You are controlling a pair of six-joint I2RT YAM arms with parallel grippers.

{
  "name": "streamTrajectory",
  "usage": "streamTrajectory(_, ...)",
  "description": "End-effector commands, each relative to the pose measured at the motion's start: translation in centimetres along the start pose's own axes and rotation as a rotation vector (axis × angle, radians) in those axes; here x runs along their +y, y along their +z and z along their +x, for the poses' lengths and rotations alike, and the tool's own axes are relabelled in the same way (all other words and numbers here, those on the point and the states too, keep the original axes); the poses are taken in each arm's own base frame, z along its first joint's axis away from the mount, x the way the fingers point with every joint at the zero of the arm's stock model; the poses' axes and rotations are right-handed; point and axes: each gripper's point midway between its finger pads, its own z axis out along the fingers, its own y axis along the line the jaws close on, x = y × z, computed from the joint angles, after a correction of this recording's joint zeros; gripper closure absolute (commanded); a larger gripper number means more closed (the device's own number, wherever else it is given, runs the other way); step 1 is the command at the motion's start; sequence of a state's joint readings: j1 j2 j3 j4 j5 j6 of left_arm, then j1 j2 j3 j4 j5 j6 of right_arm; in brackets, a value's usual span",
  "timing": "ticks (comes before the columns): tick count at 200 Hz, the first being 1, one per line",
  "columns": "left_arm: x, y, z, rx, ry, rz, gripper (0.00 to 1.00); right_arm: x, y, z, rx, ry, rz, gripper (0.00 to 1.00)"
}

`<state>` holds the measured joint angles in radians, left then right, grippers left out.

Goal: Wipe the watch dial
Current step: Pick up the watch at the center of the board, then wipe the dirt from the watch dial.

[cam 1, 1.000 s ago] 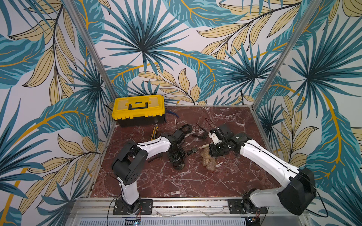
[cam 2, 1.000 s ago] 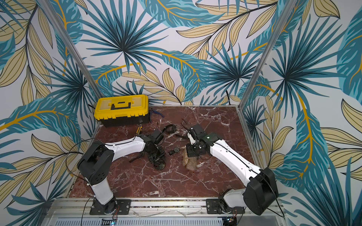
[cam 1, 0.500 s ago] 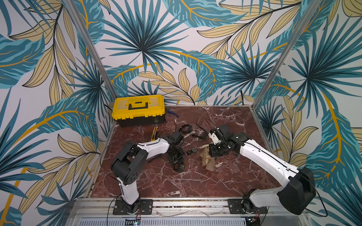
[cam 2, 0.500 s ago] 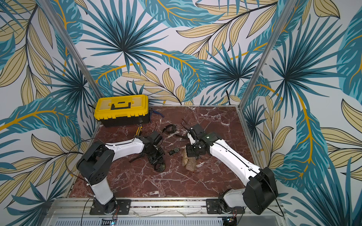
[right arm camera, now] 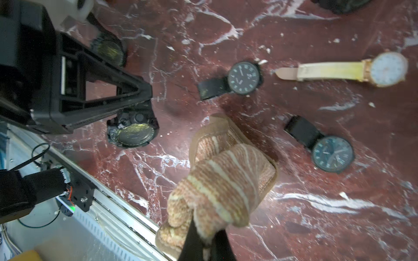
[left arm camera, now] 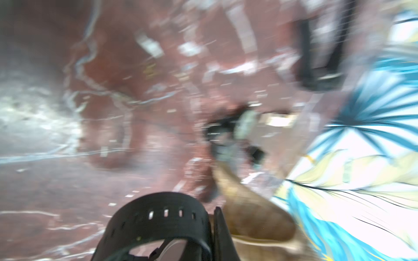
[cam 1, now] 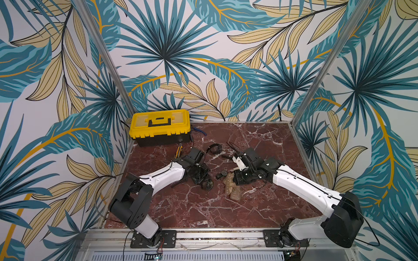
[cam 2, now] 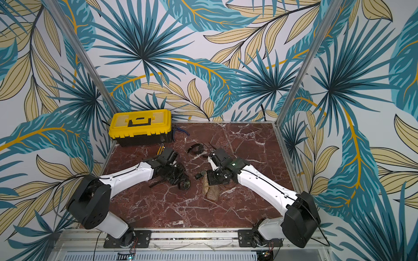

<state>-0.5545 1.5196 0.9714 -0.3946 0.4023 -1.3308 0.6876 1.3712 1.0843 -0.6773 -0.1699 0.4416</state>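
5 watches [right arm camera: 244, 78] seen, 1 cloth [right arm camera: 221, 180], 1 toolbox [cam 1: 159, 125].

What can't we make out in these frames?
Left wrist view: motion blur smears everything except the black strap and cloth.
Chunky watch dial, right wrist view: yellowish film hides the display.
Second watch, same view: half hidden behind the left gripper.
Both top views: every dial too small to read.

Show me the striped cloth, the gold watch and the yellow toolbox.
striped cloth [right arm camera: 226, 180], right wrist view, bunched middle.
gold watch [right arm camera: 388, 69], right wrist view, white dial.
yellow toolbox [cam 1: 159, 131], in a top view, lid.
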Motion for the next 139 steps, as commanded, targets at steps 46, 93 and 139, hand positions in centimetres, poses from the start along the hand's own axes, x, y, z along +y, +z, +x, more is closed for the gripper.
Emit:
streamTrajectory(46, -7.3, -4.2, -1.9, -0.154, 0.018, 0.257, 1.00, 5.2, -0.3, -5.5, -0.139, -0.089, -0.134, 1.00)
streamTrajectory(93, -9.2, -5.2, -1.5, -0.141, 0.023, 0.328, 1.00, 6.8, 0.4, -6.6, -0.133, -0.120, -0.133, 1.00)
streamTrajectory(139, -11.6, -6.4, -0.8, -0.118, 0.050, 0.390, 1.00, 4.8, 2.4, -7.3, -0.137, -0.094, -0.013, 1.00)
